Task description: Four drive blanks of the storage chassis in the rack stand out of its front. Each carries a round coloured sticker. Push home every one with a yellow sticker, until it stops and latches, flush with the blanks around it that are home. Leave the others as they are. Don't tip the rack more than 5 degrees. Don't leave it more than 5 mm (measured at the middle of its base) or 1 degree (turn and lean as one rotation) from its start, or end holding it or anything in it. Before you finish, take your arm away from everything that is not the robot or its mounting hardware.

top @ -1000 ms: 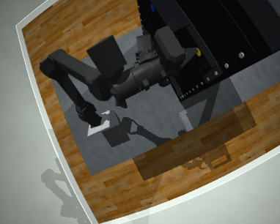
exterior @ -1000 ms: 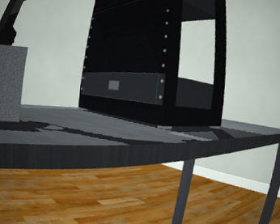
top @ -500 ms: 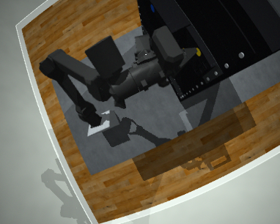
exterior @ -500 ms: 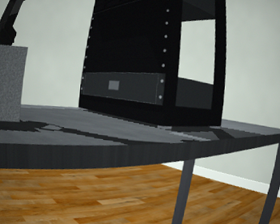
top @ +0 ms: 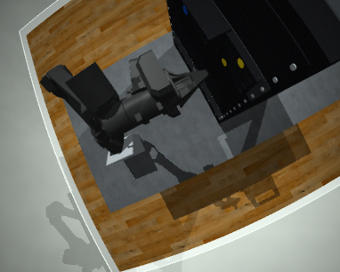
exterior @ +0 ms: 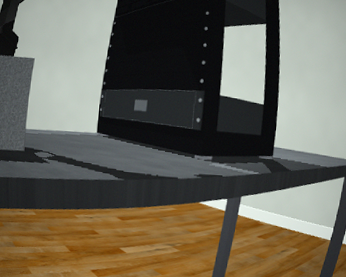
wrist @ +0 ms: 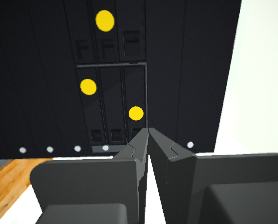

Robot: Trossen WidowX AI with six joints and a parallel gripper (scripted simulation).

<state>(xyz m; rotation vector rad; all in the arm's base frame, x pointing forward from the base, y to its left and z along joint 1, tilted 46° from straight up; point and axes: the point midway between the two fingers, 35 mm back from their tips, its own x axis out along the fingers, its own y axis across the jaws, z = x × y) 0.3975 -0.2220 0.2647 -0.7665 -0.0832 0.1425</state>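
Observation:
The black rack [top: 263, 49] stands on the dark table, and the storage chassis faces my arm. In the wrist view, three drive blanks carry yellow stickers: one high [wrist: 104, 20], one in the middle left [wrist: 88, 86] and one low [wrist: 135, 113]. In the top view, two yellow stickers [top: 223, 62] [top: 240, 62] and a blue sticker [top: 185, 10] show on the front. My gripper [top: 202, 76] is shut and empty, with its tips a short way off the chassis front. In the wrist view the fingertips [wrist: 148, 131] point just below the lowest yellow sticker. I cannot tell which blanks stand out.
The arm's base sits on a grey block [exterior: 4, 102] at the left of the table. The rack [exterior: 188, 66] has a grey panel [exterior: 151, 106] low on its front. The table edge and its legs [exterior: 226, 237] are on the right, above a wooden floor.

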